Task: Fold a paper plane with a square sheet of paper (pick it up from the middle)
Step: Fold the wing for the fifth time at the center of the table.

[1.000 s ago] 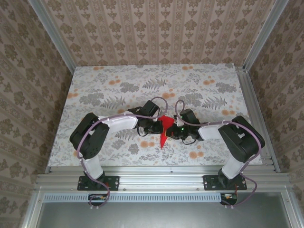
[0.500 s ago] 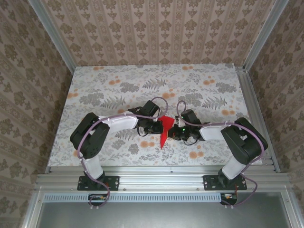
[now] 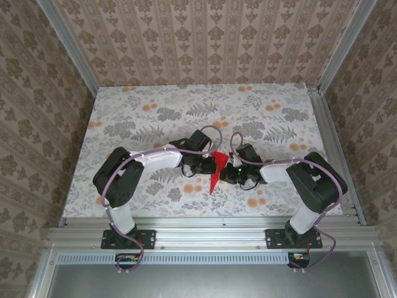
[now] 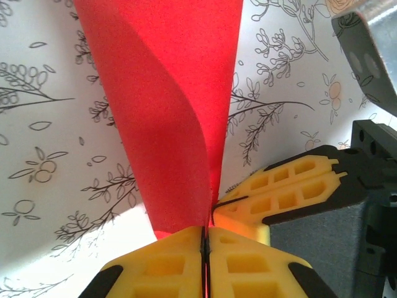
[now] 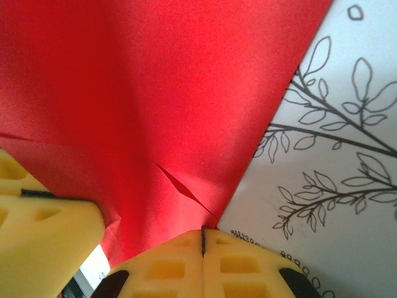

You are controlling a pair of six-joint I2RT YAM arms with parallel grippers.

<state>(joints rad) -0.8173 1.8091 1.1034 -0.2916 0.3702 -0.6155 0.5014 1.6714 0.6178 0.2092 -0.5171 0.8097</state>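
Paper plane, red and half-made by my reading: a narrow pointed shape over the middle of the counter, tip aimed at the counter's near edge. I cannot tell whether it clears the counter or brushes it.

Left jaws are closed on the paper's edge, a sliver of red pinched between them. Right jaws are likewise clamped on it, hard beside the left pair. Left wrist view: one layer bows away from the other instead of lying flat. Right wrist view: a small crimp in the paper just above the pinch.

Step, as I judge it: tightening the centre crease. To do it well I'd go slowly and avoid pulling the two grips apart, since thin paper could tear at that crimp. I'd bring the bowed layer flush before pressing.

Counter: matte cloth, grey foliage with orange flower prints. Wallpapered walls rise from the counter's far and side edges, and an aluminium rail runs along its near edge.
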